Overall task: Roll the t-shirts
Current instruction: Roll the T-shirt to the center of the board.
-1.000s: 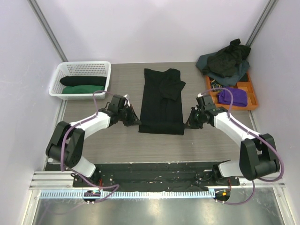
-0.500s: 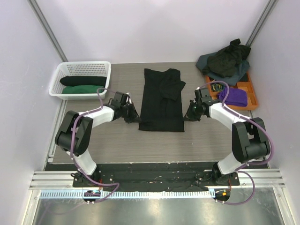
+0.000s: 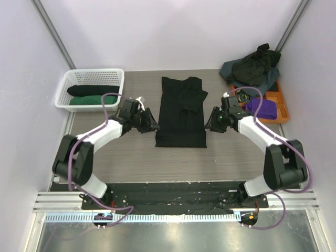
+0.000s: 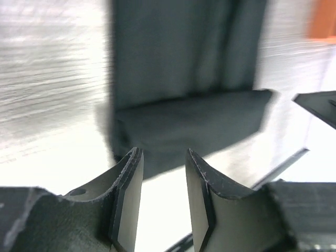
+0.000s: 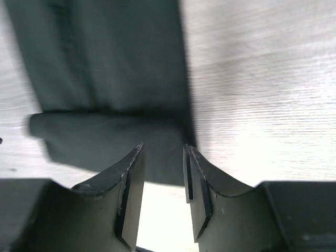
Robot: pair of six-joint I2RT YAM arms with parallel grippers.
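Note:
A black t-shirt (image 3: 181,113) lies folded into a long strip in the middle of the table, its near end turned over into a short fold (image 4: 194,118). My left gripper (image 3: 151,125) hovers just off the strip's near left corner, open and empty (image 4: 163,152). My right gripper (image 3: 209,123) mirrors it at the near right corner, also open with nothing between its fingers (image 5: 163,147). In the right wrist view the t-shirt (image 5: 105,58) and its fold (image 5: 105,139) lie just ahead of the fingers. Both views are blurred.
A white basket (image 3: 73,79) at the back left holds a black roll (image 3: 93,90) and a green roll (image 3: 93,100). A pile of dark shirts (image 3: 252,68) sits at the back right, partly over an orange tray (image 3: 278,105) with a purple cloth (image 3: 261,108).
Both grippers were shut on the t-shirt's near corners; they have let go, opened and drawn slightly away. The near end still lies folded over.

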